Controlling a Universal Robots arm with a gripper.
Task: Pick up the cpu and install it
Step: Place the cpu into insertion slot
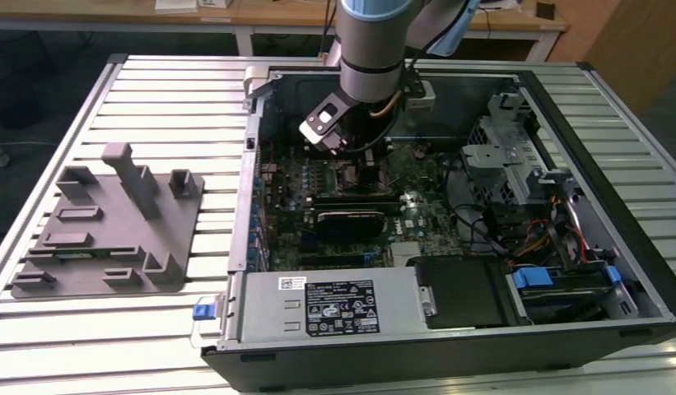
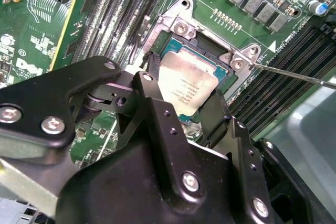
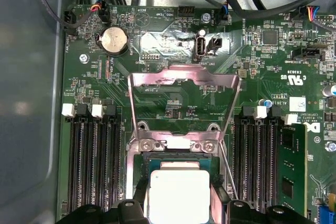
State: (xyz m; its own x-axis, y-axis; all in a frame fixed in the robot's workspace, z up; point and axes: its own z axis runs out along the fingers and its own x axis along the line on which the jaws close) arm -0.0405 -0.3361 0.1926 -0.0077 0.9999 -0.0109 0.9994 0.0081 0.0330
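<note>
The cpu is a small square chip with a shiny silver top and a blue-green rim. It sits level inside the open metal-framed socket on the green motherboard. My gripper reaches down into the computer case over the socket. Its black fingers press against two opposite edges of the cpu. The socket's load plate stands hinged open behind the chip, and its thin lever sticks out to one side. In the exterior view the gripper is low over the board's upper middle.
Rows of memory slots flank the socket, with one memory stick fitted. A power supply, a drive cage and cables crowd the case. A grey fixture lies on the slatted table at the exterior view's left.
</note>
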